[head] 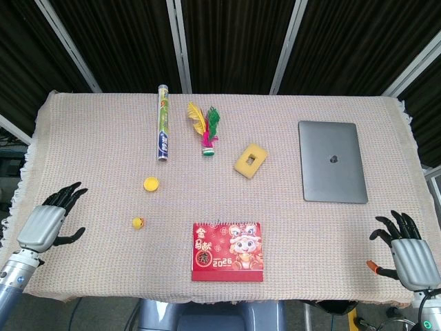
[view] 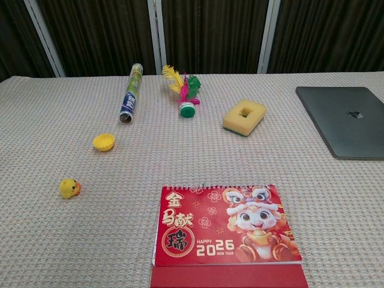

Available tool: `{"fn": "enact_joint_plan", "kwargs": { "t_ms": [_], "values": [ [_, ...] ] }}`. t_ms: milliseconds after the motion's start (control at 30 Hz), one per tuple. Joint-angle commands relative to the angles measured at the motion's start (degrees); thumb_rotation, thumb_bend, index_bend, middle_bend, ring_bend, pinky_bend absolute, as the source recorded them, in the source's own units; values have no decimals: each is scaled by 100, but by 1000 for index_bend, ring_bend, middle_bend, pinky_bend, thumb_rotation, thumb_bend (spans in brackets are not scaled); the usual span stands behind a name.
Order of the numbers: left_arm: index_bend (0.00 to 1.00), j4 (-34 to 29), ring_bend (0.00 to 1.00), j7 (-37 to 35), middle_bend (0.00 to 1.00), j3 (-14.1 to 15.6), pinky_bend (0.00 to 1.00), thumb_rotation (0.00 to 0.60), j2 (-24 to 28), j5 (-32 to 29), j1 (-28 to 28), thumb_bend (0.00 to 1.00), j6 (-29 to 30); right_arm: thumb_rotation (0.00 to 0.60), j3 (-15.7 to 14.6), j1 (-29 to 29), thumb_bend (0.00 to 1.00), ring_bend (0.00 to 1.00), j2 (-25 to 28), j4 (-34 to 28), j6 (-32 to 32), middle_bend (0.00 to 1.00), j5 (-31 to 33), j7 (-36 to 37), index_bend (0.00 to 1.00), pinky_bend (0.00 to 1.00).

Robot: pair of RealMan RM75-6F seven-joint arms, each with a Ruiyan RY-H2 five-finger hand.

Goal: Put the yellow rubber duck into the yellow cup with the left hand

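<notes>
Sitting idle, left hand (head: pixel 48 222) at bench (head: pixel 103 138) near-left edge, fingers spread, holding nothing. Yellow rubber duck (head: pixel 138 223) lies off to its right, toward red calendar (head: pixel 227 252), same depth, so sideways reach. Right hand (head: pixel 406 252) way farther off, also released. Duck tiny, roundish, orange beak, no real long axis. Yellow cup (head: pixel 151 183) just beyond duck, upright, mouth up.

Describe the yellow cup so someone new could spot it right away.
Start at the long tube lying at the table's far left. Just nearer than its near end sits the yellow cup, small and open-topped. The yellow rubber duck nearby has an orange beak; the cup is plain.
</notes>
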Motion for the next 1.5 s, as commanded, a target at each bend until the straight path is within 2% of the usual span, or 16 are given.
{"fn": "enact_joint_plan", "kwargs": {
  "t_ms": [33,333,500,1067,1500],
  "values": [
    [91,-13,52,19,0,-5,168,600,9,14,12,292,26,600,-2,1,26,0,0,0,0,184,-5,-3,430,0],
    [92,-35,52,-16,0,-14,171,600,25,45,23,291,47,600,-2,1,26,0,2,-1,1,184,2,2,430,0],
    [103,2,52,-48,0,-7,188,600,-3,58,5,248,-3,600,4,51,26,0,-16,-4,-74,184,0,-70,429,0],
    [159,-83,54,129,0,-24,182,600,23,-26,-49,244,-142,600,2,-9,26,0,-32,19,63,188,-35,-24,434,0],
    [160,-158,54,74,0,-54,192,600,48,-163,-94,245,-285,600,-9,-9,26,0,-28,32,70,188,-62,2,434,0]
  ]
}}
